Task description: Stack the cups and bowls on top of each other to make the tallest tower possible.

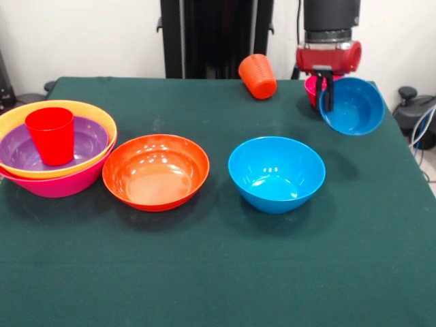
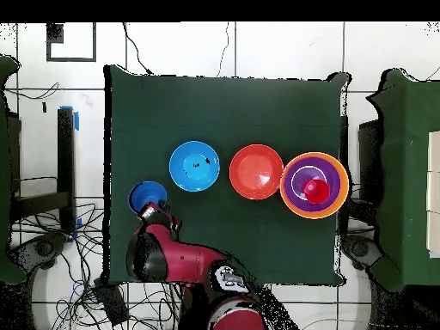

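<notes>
Small blue bowl lifted by its rim, due to go onto the nested tower.

Largest first: the tower [image 1: 58,160], pink bowl under yellow-orange under purple with the red cup [image 1: 50,135] upright inside, sits well away from the gripper [image 1: 326,90], across the table; the red-orange bowl [image 1: 156,171] and medium blue bowl [image 1: 276,173] lie between, the blue one nearer. The gripper's fingers are pinched shut on the rim of the small blue bowl [image 1: 354,105], which hangs tilted, clear of the cloth. Just behind it sits a magenta bowl [image 1: 312,88]; the orange cup [image 1: 258,75] lies tipped nearby. The step likely wants the bowl carried high enough to clear the others and levelled before release, since a one-sided rim hold could let it swing.
</notes>
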{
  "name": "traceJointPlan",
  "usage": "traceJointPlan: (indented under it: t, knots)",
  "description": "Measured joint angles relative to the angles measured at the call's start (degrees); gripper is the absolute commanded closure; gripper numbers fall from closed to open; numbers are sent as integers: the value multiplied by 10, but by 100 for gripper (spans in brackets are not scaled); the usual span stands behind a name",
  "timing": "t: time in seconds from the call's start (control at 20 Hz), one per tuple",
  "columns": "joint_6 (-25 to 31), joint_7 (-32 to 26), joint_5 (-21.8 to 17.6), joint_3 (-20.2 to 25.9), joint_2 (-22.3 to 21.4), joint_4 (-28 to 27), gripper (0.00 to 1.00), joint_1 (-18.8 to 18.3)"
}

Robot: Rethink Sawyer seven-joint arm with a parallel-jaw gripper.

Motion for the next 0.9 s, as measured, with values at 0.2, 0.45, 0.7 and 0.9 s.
traceJointPlan:
  t: [0.2, 0.45, 0.7, 0.9]
  knots:
    - [35, 0, -2, -5, -37, 18, 100, -16]
    - [102, 0, -20, -9, -103, 45, 100, -54]
    - [176, 0, -43, -9, -169, 64, 100, -106]
    - [240, 0, -60, -10, -223, 75, 100, -147]
